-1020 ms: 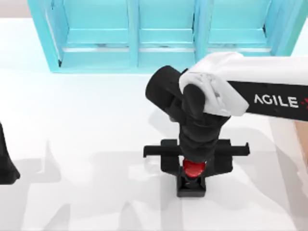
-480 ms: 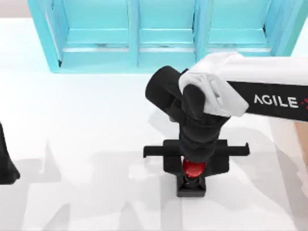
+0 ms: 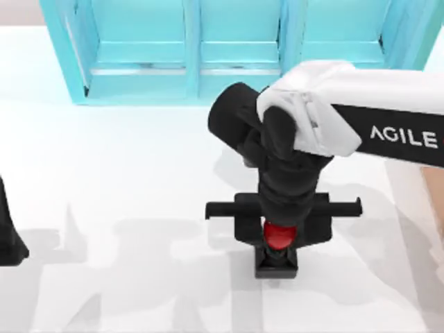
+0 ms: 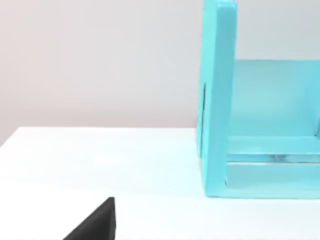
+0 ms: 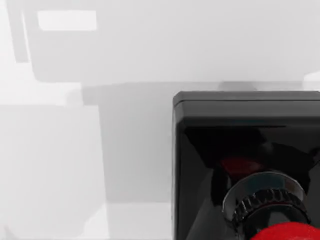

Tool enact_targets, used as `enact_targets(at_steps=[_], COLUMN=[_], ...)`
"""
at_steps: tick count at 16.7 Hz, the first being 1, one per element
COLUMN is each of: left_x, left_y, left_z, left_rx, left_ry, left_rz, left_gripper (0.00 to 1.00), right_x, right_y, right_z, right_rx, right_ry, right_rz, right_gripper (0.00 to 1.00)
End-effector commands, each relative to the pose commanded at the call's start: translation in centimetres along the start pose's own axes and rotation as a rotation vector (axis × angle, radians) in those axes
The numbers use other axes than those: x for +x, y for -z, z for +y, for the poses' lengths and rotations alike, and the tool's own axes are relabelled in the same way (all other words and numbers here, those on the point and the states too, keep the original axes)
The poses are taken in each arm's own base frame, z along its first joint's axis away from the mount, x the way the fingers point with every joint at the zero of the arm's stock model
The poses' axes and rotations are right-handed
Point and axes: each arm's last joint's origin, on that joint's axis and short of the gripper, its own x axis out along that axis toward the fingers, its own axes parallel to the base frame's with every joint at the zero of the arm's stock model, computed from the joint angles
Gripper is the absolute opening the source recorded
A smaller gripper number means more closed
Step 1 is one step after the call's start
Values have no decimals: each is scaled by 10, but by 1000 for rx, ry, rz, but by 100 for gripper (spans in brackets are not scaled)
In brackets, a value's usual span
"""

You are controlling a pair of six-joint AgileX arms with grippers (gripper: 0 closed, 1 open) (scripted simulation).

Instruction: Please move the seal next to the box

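The seal (image 3: 276, 262), a black cube-like base with a glossy red knob, is at the table's front middle. My right gripper (image 3: 279, 239) points straight down over it and is shut on the red knob, and the arm hides most of the knob. The right wrist view shows the seal (image 5: 240, 150) close up, black base with the red top at the picture's edge. A tan strip of the box (image 3: 438, 208) shows at the table's right edge, well to the right of the seal. My left arm (image 3: 8, 239) is parked at the left edge.
A big cyan shelf unit (image 3: 236, 76) with compartments runs along the back of the table, just behind the right arm; its side wall (image 4: 215, 100) shows in the left wrist view. White table surface lies open between the seal and the box.
The right arm has risen slightly, and the seal has shifted a little toward the back with it. The left arm has not moved.
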Motion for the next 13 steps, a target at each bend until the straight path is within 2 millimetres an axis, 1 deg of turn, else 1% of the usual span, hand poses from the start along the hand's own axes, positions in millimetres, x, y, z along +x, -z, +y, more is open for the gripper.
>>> enact_targets(at_steps=[3, 4, 9, 11, 13], left_x=[0, 0, 0, 0, 0], left_y=[0, 0, 0, 0, 0], left_z=[0, 0, 0, 0, 0], left_rx=[0, 0, 0, 0, 0], left_ry=[0, 0, 0, 0, 0], left_rz=[0, 0, 0, 0, 0], left_gripper=[100, 100, 100, 100, 100], right_x=[-24, -30, -29, -34, -45], right_y=[1, 1, 0, -8, -25], right_z=[-1, -1, -1, -8, -25], right_rx=[-1, -2, -1, -2, -2], right_ry=[3, 0, 2, 4, 4], right_rz=[3, 0, 3, 5, 5], right_gripper=[0, 0, 0, 0, 0])
